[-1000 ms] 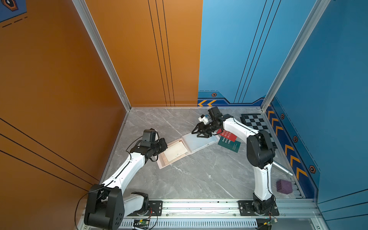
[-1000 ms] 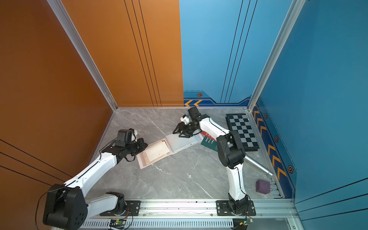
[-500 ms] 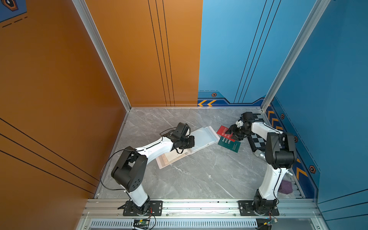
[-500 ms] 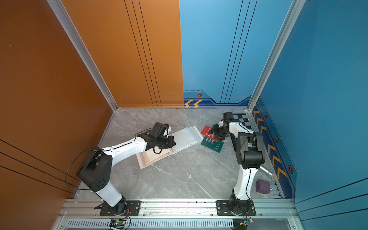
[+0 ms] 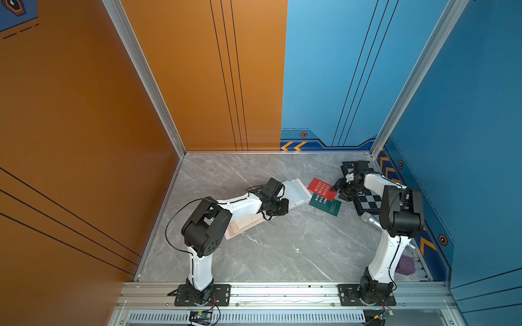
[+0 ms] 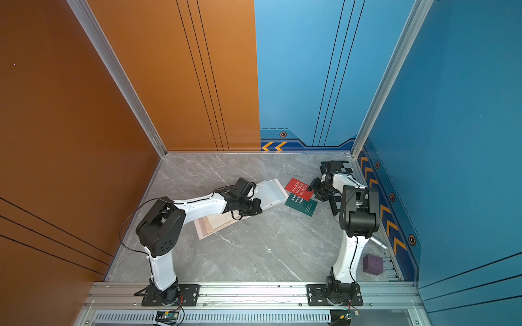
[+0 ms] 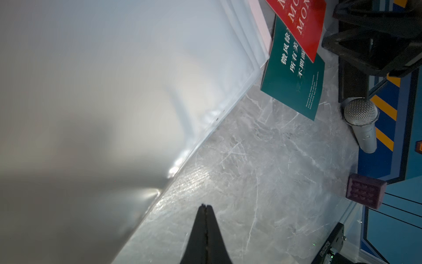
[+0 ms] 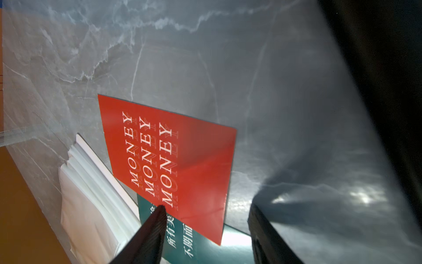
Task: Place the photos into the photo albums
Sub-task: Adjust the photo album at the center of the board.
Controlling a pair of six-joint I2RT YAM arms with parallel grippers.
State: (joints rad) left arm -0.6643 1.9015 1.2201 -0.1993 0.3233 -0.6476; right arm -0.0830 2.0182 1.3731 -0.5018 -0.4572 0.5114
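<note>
The photo album (image 5: 295, 193) lies open on the marble floor, its clear sleeve pages (image 7: 137, 80) fanned out. A cream card (image 5: 248, 221) shows in its left page. To its right a red MONEY photo (image 5: 322, 188) lies partly over a dark green photo (image 5: 324, 205) with Chinese characters. My right gripper (image 8: 206, 208) is open and low over these two. One of its fingertips (image 8: 161, 209) is over the red photo's edge and the other is over bare floor. My left gripper (image 7: 206, 206) is shut on nothing, just off the album's near edge.
A black-and-white checkerboard (image 5: 367, 201) lies against the right wall under the right arm. A grey microphone (image 5: 371, 220) and a purple block (image 5: 405, 265) lie nearer the front right. Orange and blue walls close in three sides.
My right gripper has left the album and gone right to the photos. The left gripper has moved from the album's left end to its middle, still shut.
</note>
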